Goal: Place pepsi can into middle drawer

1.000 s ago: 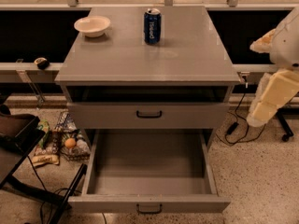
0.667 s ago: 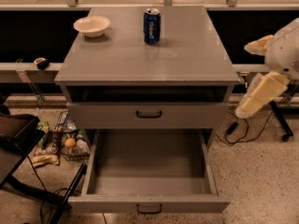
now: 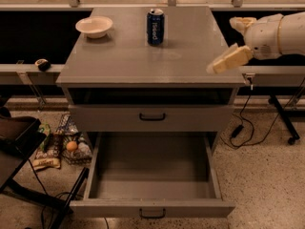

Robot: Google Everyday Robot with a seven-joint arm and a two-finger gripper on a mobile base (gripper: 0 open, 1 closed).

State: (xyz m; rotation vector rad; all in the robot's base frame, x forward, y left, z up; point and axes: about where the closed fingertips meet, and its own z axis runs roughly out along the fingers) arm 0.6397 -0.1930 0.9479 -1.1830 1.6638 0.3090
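Observation:
The pepsi can (image 3: 155, 26), dark blue with a silver top, stands upright at the back centre of the grey cabinet top (image 3: 143, 56). The middle drawer (image 3: 152, 168) is pulled wide open below, with a plain grey inside that holds nothing and a small black handle on its front. My gripper (image 3: 234, 41) comes in from the right. It hovers over the cabinet top's right edge, well to the right of the can. Its cream fingers (image 3: 228, 60) are spread apart and hold nothing.
A cream bowl (image 3: 94, 26) sits at the back left of the top. The upper drawer front (image 3: 152, 117) is shut. A dark chair (image 3: 16, 142) and floor clutter (image 3: 62, 144) lie to the left, cables (image 3: 245, 125) to the right.
My gripper has sunk slightly and moved left, from beside the cabinet's right side to above the top's right edge. The can and the drawers have not moved.

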